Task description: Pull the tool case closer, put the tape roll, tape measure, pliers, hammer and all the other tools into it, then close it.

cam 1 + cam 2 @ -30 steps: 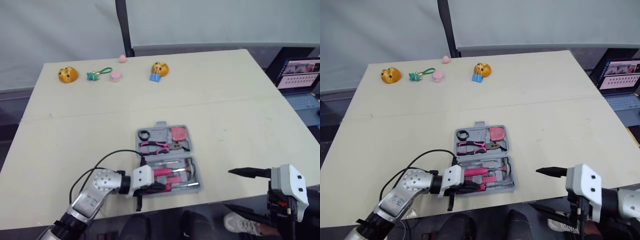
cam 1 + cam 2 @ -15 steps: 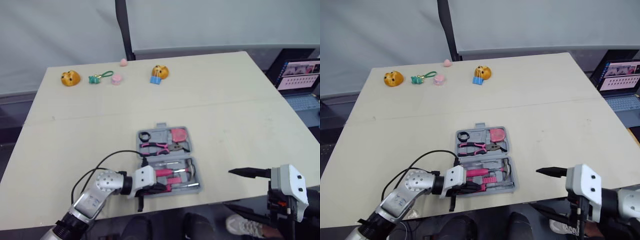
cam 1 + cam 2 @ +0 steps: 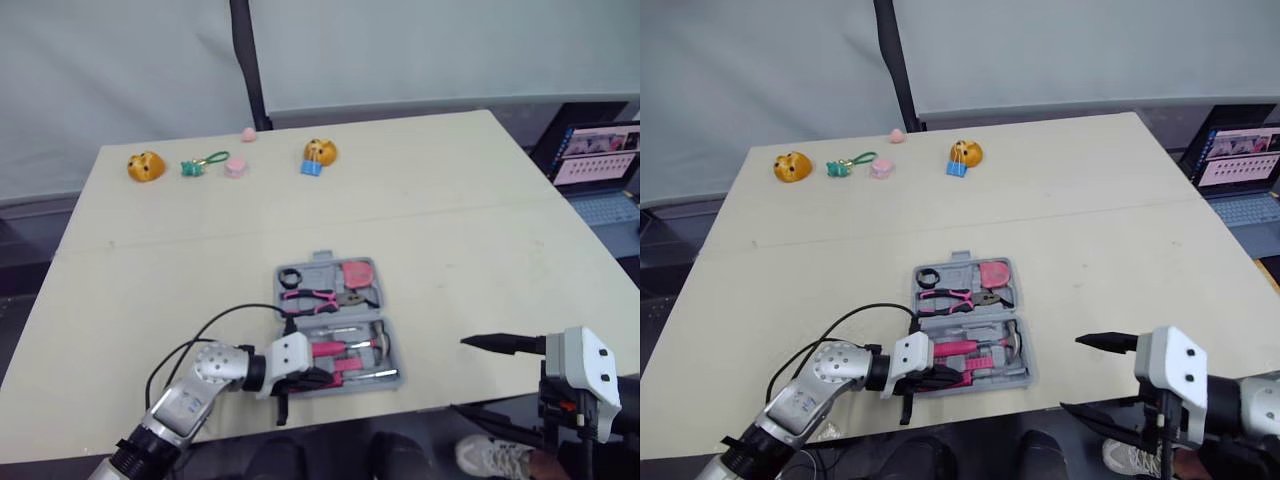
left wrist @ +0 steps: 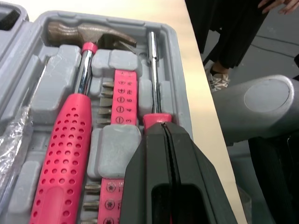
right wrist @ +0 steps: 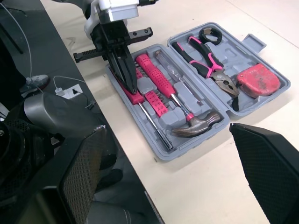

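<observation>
Left tool pressed together over the screwdriver near the hammer; right tool spread wide.

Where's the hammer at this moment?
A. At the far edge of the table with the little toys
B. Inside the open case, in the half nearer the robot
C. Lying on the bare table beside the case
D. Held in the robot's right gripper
B: the hammer lies in a moulded slot of the open tool case, in the half nearer the robot.
</observation>
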Robot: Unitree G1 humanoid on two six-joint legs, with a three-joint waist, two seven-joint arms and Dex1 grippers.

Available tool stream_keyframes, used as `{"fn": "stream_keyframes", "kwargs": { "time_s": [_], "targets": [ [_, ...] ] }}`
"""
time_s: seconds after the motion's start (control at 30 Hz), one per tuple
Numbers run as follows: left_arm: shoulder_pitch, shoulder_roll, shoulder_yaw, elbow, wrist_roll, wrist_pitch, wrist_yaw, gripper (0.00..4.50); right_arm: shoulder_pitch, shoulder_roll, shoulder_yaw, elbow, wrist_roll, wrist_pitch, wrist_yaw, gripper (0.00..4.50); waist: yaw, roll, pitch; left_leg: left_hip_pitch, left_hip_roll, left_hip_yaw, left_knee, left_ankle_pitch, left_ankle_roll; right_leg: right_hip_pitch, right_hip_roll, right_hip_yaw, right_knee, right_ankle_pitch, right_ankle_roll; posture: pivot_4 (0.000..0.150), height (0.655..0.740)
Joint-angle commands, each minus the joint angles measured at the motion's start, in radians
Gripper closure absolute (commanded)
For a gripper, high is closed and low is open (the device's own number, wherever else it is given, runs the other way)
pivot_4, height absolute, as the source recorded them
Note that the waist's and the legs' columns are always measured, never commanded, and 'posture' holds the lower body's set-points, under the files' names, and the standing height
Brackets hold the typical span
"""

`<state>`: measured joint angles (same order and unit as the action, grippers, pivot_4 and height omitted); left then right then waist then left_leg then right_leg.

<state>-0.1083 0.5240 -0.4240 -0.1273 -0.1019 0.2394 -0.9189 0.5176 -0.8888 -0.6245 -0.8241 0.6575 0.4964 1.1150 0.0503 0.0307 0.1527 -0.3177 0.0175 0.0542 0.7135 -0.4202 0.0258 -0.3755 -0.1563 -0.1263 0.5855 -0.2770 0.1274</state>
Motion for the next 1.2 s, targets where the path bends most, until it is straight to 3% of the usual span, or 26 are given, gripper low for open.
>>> {"fn": "stream_keyframes", "kwargs": {
  "time_s": [0.03, 0.3, 0.5, 0.6, 0.7, 0.77, 0.97, 1.07, 1.2],
  "targets": [
    [0.063, 0.022, -0.094, 0.161, 0.104, 0.065, 0.012, 4.47, -0.005, -0.008, -0.030, -0.030, 0.020, 0.000, -0.006, 0.00, 0.000, 0.001, -0.001, 0.001, 0.001, 0.000, 0.000, -0.001, -0.001, 0.001, 0.000, -0.001, 0.000, 0.000, -0.001, 0.150, 0.7155],
    [0.068, -0.010, -0.035, 0.130, 0.026, 0.076, 0.016, 4.47, -0.023, -0.018, -0.021, -0.023, 0.022, 0.006, -0.007, 0.00, 0.000, 0.004, -0.003, 0.002, -0.002, -0.001, 0.000, -0.002, 0.000, 0.000, -0.005, -0.003, -0.001, 0.000, 0.000, 0.150, 0.7155],
    [0.026, 0.015, 0.277, -0.147, -0.307, 0.338, 0.032, 4.47, -0.083, -0.045, -0.003, 0.019, 0.020, 0.005, 0.005, 0.00, -0.013, -0.002, 0.013, -0.002, -0.001, -0.003, 0.000, -0.001, -0.001, -0.004, -0.005, -0.006, 0.000, 0.000, 0.000, 0.150, 0.7155],
    [-0.021, 0.084, 0.451, -0.252, -0.480, 0.521, 0.039, 4.47, -0.146, -0.069, 0.037, 0.065, -0.012, -0.004, -0.012, 0.00, -0.023, -0.011, 0.023, -0.009, -0.001, -0.007, 0.002, 0.001, -0.003, -0.010, -0.004, -0.008, 0.002, 0.000, 0.000, 0.150, 0.7155],
    [-0.020, 0.199, 0.575, -0.299, -0.571, 0.625, 0.009, 4.47, -0.194, -0.085, 0.071, 0.093, -0.023, 0.013, -0.029, 0.00, -0.025, -0.011, 0.027, -0.019, -0.004, -0.008, 0.004, 0.004, -0.002, -0.017, -0.003, -0.010, 0.006, 0.001, 0.002, 0.150, 0.7155],
    [0.004, 0.261, 0.632, -0.292, -0.604, 0.647, -0.020, 4.47, -0.209, -0.105, 0.098, 0.104, -0.043, 0.044, -0.050, 0.00, -0.025, -0.008, 0.028, -0.019, -0.004, -0.007, 0.002, 0.004, -0.002, -0.017, 0.006, -0.011, 0.005, 0.001, 0.002, 0.150, 0.7155],
    [0.120, 0.329, 0.677, -0.244, -0.581, 0.598, -0.062, 4.47, -0.220, -0.135, 0.155, 0.153, -0.072, 0.151, -0.104, 0.00, -0.020, -0.014, 0.036, -0.020, -0.005, -0.005, 0.000, 0.003, 0.000, -0.017, 0.008, -0.013, 0.001, 0.002, 0.003, 0.150, 0.7155],
    [0.149, 0.329, 0.666, -0.195, -0.544, 0.545, -0.070, 4.50, -0.233, -0.116, 0.181, 0.180, -0.081, 0.174, -0.138, 1.22, -0.020, -0.015, 0.036, -0.021, -0.005, -0.005, 0.002, 0.003, 0.000, -0.017, 0.008, -0.012, 0.001, 0.002, 0.004, 0.150, 0.7155],
    [0.171, 0.314, 0.655, -0.104, -0.492, 0.457, -0.075, 4.50, -0.187, -0.074, 0.168, 0.196, -0.090, 0.166, -0.151, 3.34, -0.022, -0.014, 0.037, -0.020, -0.005, -0.004, 0.001, 0.003, -0.001, -0.018, 0.008, -0.011, 0.002, 0.003, 0.005, 0.150, 0.7155]
  ]
}}
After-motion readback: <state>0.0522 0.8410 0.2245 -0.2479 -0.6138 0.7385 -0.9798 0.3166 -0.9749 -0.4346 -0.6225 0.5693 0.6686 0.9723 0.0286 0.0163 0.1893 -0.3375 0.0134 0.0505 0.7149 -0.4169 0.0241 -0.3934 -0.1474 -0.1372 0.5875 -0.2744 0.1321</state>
